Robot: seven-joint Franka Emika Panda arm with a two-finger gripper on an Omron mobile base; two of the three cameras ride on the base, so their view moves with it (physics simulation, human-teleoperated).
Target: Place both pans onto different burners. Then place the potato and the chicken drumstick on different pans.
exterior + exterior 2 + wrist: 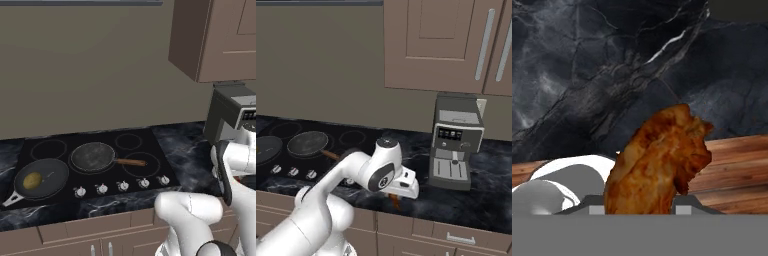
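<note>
Above the dark marble counter, the reddish-brown chicken drumstick sits clamped in the robot's hand, hanging just past the counter's front edge, to the right of the black cooktop. On its burners, the potato lies in the black pan at front left, while the grey pan with its wooden handle rests beside it. A coffee machine stands further right.

Potato in black pan; wooden-handled pan apparently empty; drumstick gripped.
</note>
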